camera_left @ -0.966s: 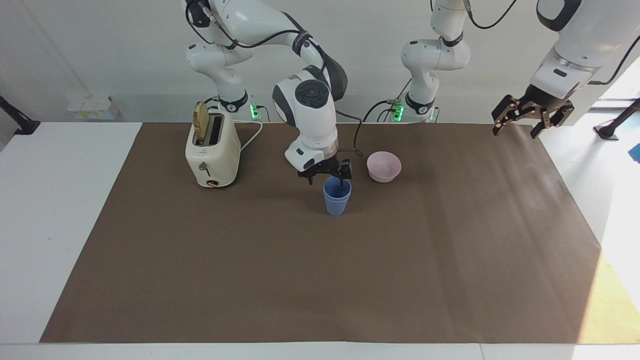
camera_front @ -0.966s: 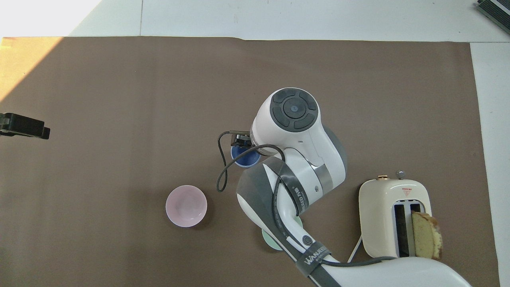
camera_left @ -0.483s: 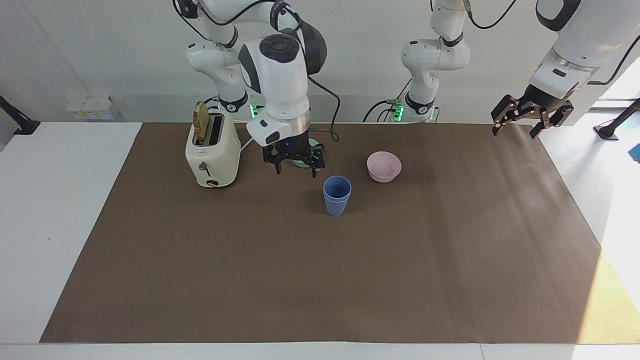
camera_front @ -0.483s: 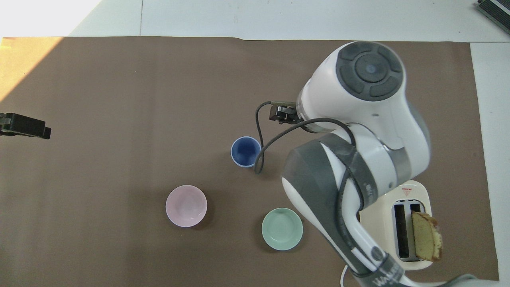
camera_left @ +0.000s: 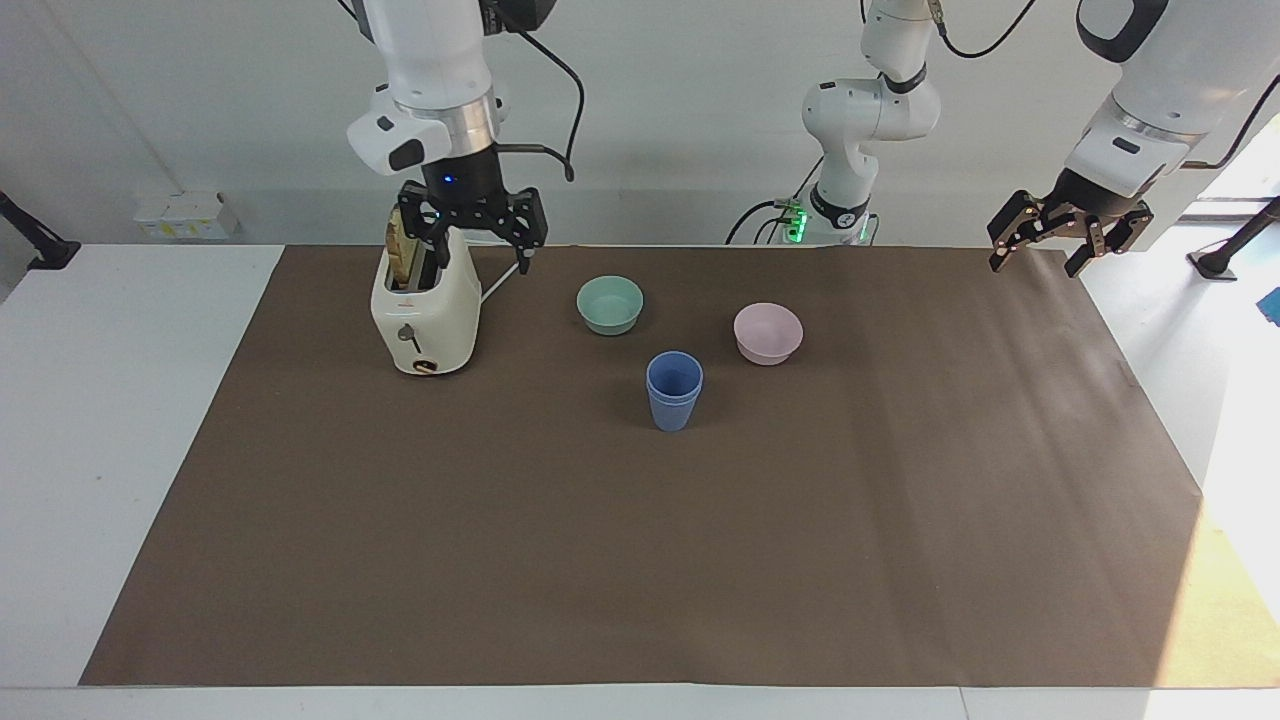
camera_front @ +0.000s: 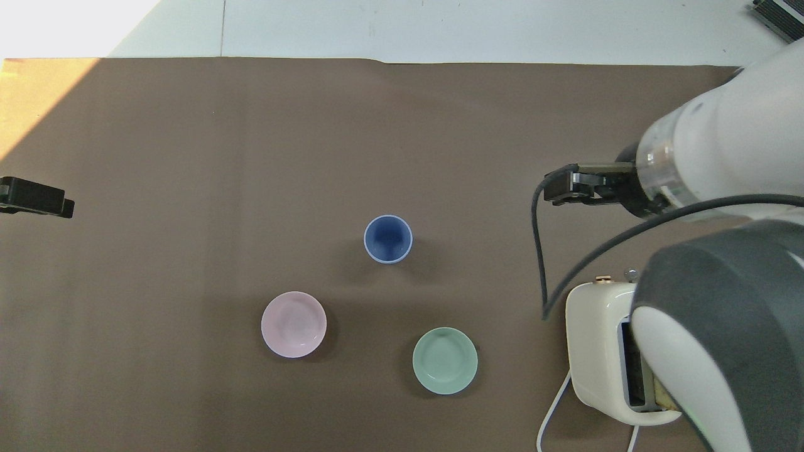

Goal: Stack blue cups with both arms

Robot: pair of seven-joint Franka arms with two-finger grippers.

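Observation:
The two blue cups stand nested, one inside the other, upright in the middle of the brown mat; they also show in the overhead view. My right gripper is open and empty, raised high over the toaster, well away from the cups; it shows in the overhead view too. My left gripper is open and empty, held up over the mat's edge at the left arm's end, where the arm waits; only its tip shows in the overhead view.
A cream toaster with a bread slice stands at the right arm's end. A teal bowl and a pink bowl sit nearer to the robots than the cups. The left arm's base stands at the table's robot end.
My right gripper has let go of the cup stack, risen and swung toward the toaster, uncovering the teal bowl. The cups stay put. The left arm has barely moved.

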